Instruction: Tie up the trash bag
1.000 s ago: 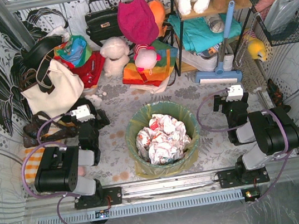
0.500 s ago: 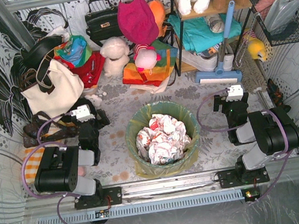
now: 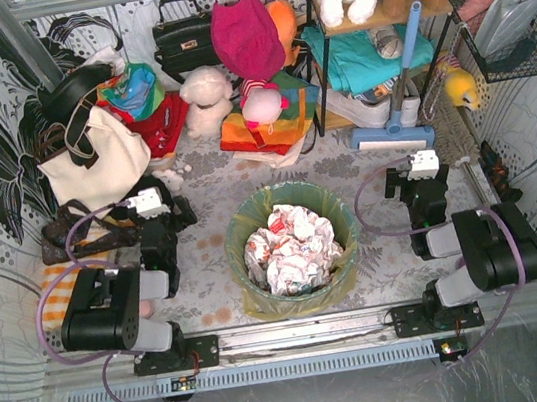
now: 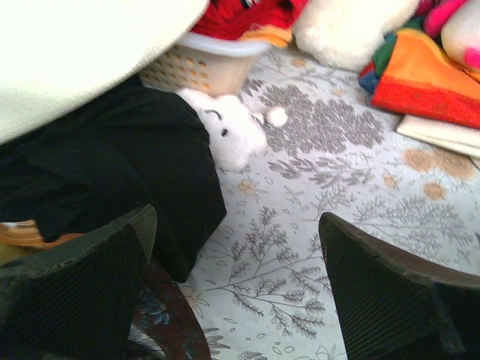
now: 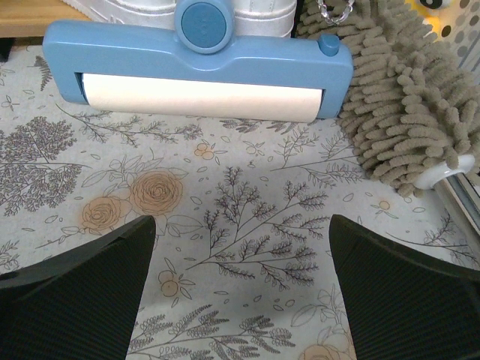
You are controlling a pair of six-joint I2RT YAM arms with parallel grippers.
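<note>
The trash bag (image 3: 242,227) is thin yellow plastic lining a teal round bin in the middle of the floral table. Its mouth is open and folded over the rim, with crumpled white paper (image 3: 292,248) inside. My left gripper (image 3: 165,216) is left of the bin, open and empty, low over the table (image 4: 232,289). My right gripper (image 3: 420,186) is right of the bin, open and empty above the cloth (image 5: 240,289). Neither wrist view shows the bag.
A cream tote bag (image 3: 90,159) and a black cloth (image 4: 112,172) lie by the left gripper, with a small white plush (image 4: 229,131). A blue lint roller (image 5: 199,67) and a shaggy duster (image 5: 405,112) lie ahead of the right gripper. Plush toys and clothes crowd the back.
Both arms' elbows have sunk a little toward the near edge. The grippers stay open and the bag has not moved.
</note>
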